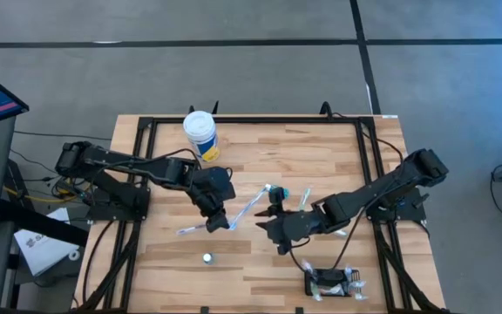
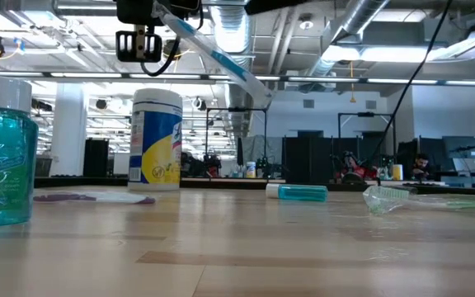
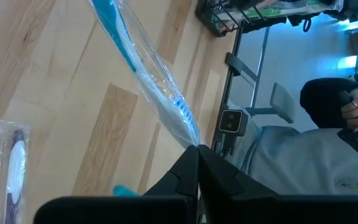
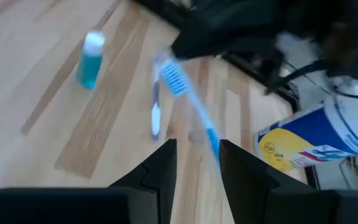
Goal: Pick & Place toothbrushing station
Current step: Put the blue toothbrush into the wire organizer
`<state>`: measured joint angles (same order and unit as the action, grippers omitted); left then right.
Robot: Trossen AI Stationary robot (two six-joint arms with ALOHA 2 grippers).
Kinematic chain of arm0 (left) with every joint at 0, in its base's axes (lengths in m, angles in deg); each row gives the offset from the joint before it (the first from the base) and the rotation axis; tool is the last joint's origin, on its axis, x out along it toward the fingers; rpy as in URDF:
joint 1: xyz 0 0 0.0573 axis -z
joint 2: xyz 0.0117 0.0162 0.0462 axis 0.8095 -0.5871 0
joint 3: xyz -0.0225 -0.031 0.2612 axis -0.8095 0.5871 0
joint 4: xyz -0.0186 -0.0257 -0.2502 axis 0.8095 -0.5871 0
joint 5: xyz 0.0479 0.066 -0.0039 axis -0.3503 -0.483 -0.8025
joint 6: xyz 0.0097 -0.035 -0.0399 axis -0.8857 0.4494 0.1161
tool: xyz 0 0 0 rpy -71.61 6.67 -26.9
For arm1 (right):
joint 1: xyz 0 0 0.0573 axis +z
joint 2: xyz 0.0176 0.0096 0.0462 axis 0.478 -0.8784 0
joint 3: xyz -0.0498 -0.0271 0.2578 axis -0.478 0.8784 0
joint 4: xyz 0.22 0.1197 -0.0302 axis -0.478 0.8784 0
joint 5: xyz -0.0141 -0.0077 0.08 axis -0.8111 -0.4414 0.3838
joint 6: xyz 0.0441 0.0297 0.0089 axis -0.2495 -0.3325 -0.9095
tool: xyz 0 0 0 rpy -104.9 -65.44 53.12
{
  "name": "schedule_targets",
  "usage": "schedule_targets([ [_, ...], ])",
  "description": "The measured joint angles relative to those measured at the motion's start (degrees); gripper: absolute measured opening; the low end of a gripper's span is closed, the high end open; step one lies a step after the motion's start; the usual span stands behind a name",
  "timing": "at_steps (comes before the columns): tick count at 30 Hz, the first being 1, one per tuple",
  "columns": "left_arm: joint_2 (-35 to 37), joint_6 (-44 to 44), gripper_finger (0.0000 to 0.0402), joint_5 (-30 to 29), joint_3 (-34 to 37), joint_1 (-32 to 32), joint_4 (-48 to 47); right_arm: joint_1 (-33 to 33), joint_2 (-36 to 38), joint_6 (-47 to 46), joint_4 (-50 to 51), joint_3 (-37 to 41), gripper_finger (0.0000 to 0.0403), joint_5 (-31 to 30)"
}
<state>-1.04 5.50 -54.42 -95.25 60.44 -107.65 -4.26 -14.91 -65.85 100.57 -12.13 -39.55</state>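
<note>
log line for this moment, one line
left gripper: shut on wrapped toothbrush, lifted | right gripper: open, at brush's far end | toothbrushing station: near table edge, untouched

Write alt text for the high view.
Left gripper holds a wrapped toothbrush above a wooden table, its far end reaching the open right gripper. A tub stands at the far edge, a black holder at the near edge.

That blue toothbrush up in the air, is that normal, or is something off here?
It looks normal: the wrapped blue toothbrush hangs slanted between both arms, pinched at one end by the left claw, with the right claw open near its other end. The black holder sits apart at the table's edge.
</note>
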Motion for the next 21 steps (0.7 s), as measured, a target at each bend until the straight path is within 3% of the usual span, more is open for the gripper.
schedule_targets([
  [13, 0.0, -0.1, 0.0, 0.7, 0.0, 0.0, 0.5, -0.1, -1.6, 5.4, -6.3, 0.0, 0.0113, 2.4],
  [21, 0.0, -0.1, 0.0, 1.0, 0.0, 0.0, 0.9, -0.8, -1.6, 5.4, -7.5, 0.0, 0.0161, 2.8],
])
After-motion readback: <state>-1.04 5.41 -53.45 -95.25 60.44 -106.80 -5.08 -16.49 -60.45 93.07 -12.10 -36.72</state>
